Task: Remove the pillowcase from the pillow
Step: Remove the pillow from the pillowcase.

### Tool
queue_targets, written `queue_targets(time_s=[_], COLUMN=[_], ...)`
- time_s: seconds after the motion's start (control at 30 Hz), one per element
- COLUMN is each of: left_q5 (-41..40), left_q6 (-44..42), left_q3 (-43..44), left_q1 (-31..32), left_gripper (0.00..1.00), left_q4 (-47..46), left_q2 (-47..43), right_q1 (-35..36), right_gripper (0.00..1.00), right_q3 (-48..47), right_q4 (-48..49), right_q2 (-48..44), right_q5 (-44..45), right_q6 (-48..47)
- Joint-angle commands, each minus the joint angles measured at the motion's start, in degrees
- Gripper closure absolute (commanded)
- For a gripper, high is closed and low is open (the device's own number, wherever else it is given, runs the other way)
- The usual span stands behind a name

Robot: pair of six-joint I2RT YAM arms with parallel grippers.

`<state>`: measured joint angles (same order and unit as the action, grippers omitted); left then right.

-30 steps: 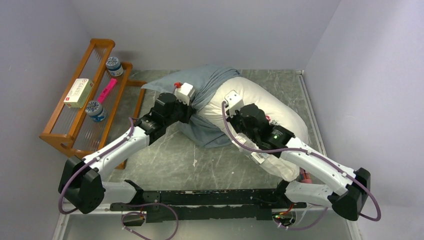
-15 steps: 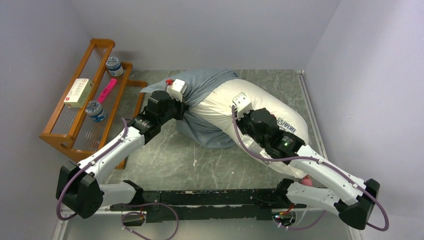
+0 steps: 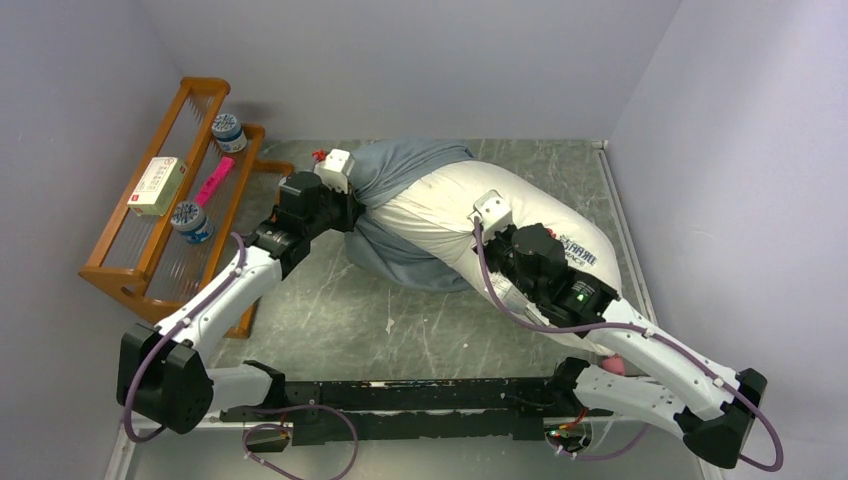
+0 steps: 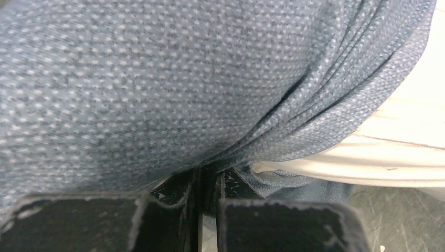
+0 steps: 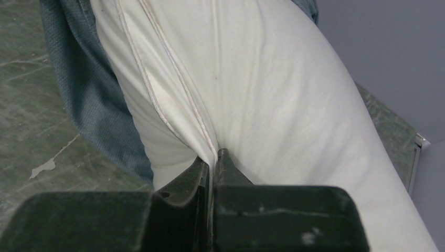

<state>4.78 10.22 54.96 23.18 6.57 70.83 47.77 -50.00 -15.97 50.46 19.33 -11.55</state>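
Observation:
The grey-blue pillowcase (image 3: pixel 400 165) is bunched over the left end of the white pillow (image 3: pixel 450 205), which lies slanted across the back of the table. My left gripper (image 3: pixel 356 210) is at the pillowcase's left side. In the left wrist view it (image 4: pixel 209 170) is shut on a gathered fold of the pillowcase (image 4: pixel 157 79), with the pillow (image 4: pixel 404 136) bare at the right. My right gripper (image 3: pixel 479 233) rests on the pillow's middle. In the right wrist view it (image 5: pixel 214 155) is shut on the pillow's (image 5: pixel 262 79) piped seam, and the pillowcase (image 5: pixel 89 94) hangs at the left.
A wooden rack (image 3: pixel 120 270) stands at the left and holds two jars (image 3: pixel 228 131), a box (image 3: pixel 157 186) and a pink item (image 3: pixel 213 181). Walls close in the back and the right side. The table (image 3: pixel 330 310) is green marbled stone.
My left gripper has drawn the pillowcase to the left and back. The right gripper has moved right with the pillow, so more white pillow and its lettering show.

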Motion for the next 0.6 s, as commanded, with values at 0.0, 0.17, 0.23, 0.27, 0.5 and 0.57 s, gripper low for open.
queue_targets(time_s=[0.0,0.17,0.23,0.27,0.5,0.57], left_q5=[-14.7,-16.7,-17.1,-17.1,-11.2,-9.1], left_q6=[-2.8,-4.4,-4.5,-4.7,-5.5,-5.5], left_q3=[1.9,2.2,2.7,2.9,2.8,2.3], left_q1=[-7.9,-7.9,-8.2,-8.4,-8.5,-8.5], left_gripper=[0.95,0.95,0.95,0.95,0.95,0.95], left_q4=[-0.4,-0.5,-0.5,-0.4,-1.2,-1.7], left_q2=[0.4,1.5,2.3,2.9,4.0,4.0], right_q1=[-3.1,-3.1,-3.2,-3.2,-3.2,-3.2], right_gripper=[1.0,1.0,1.0,1.0,1.0,1.0], right_q3=[-1.5,-0.1,0.0,-0.1,-2.4,-3.4], right_q4=[4.0,4.4,3.5,2.9,-4.6,-6.4], right_q2=[-6.1,-7.6,-7.5,-7.5,-5.5,-4.5], right_q5=[15.8,15.8,15.1,14.2,-3.6,-8.4], right_q6=[-1.1,0.2,0.7,1.0,2.0,1.9])
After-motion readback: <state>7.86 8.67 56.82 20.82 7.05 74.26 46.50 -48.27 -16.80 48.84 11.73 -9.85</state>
